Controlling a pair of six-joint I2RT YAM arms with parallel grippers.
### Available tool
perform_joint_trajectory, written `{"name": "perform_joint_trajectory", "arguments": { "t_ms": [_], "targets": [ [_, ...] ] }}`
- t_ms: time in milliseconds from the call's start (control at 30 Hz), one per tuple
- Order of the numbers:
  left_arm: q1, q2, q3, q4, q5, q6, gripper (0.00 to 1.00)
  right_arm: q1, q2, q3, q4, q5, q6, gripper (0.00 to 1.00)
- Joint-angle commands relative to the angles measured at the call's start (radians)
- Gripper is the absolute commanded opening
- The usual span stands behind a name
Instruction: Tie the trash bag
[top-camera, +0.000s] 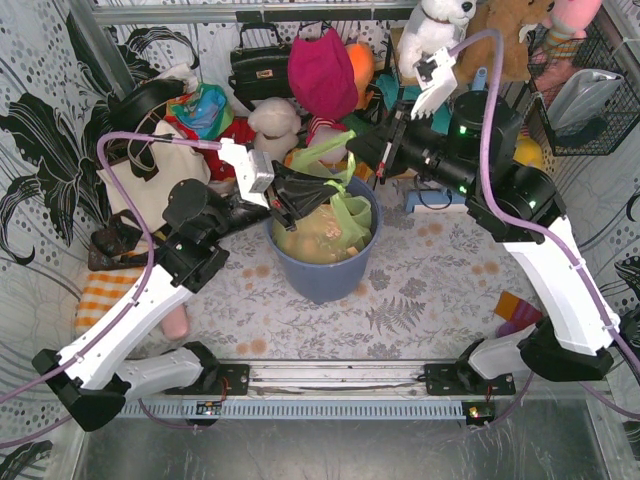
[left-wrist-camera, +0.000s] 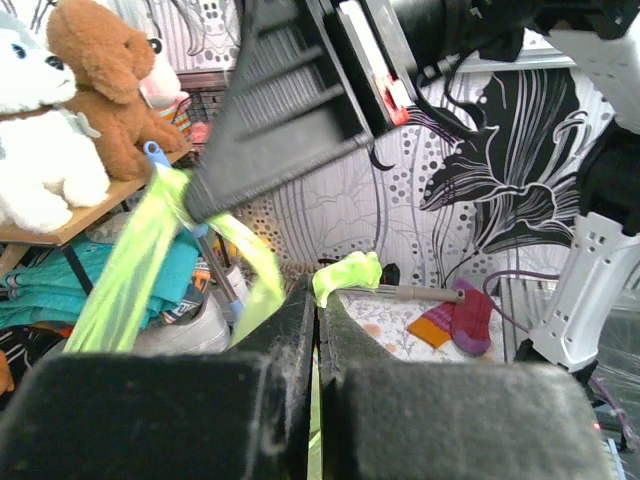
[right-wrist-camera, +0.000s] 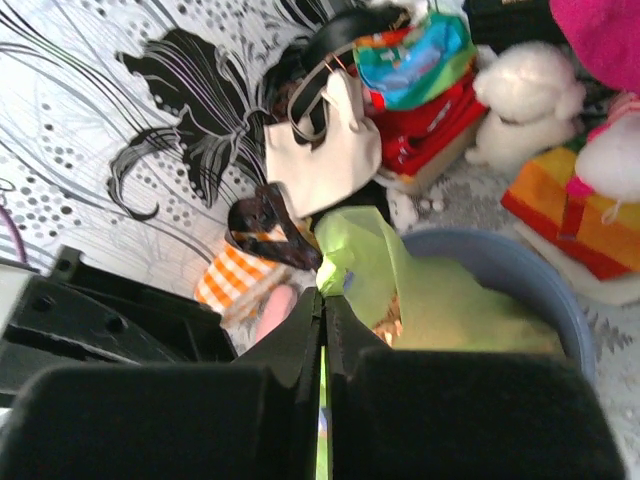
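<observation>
The lime-green trash bag (top-camera: 325, 232) sits in the round blue-grey bin (top-camera: 325, 272), brown paper showing through. My left gripper (top-camera: 283, 210) is shut on a flap of the bag above the bin; in the left wrist view a green tip (left-wrist-camera: 345, 275) sticks out past the closed jaws of the left gripper (left-wrist-camera: 318, 290). My right gripper (top-camera: 362, 152) is shut on another green flap (top-camera: 322, 150) stretched up behind the bin. In the right wrist view the bag (right-wrist-camera: 400, 290) pokes out between the closed jaws of the right gripper (right-wrist-camera: 322, 300).
Plush toys (top-camera: 275, 122), a black handbag (top-camera: 258, 62), a cream tote bag (top-camera: 150, 185) and a red hat (top-camera: 322, 72) crowd the back. An orange checked cloth (top-camera: 100, 290) lies at the left. A striped sock (top-camera: 515, 310) lies at the right.
</observation>
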Motion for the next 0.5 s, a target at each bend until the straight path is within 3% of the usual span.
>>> {"name": "perform_joint_trajectory", "arguments": {
  "t_ms": [0, 467],
  "targets": [
    [-0.003, -0.032, -0.026, 0.072, -0.079, 0.003, 0.07, 0.004, -0.065, -0.097, -0.025, 0.014, 0.041, 0.0],
    [-0.003, -0.047, -0.057, 0.101, -0.2, 0.011, 0.07, 0.004, -0.244, -0.364, -0.02, -0.181, 0.255, 0.0]
  ]
}}
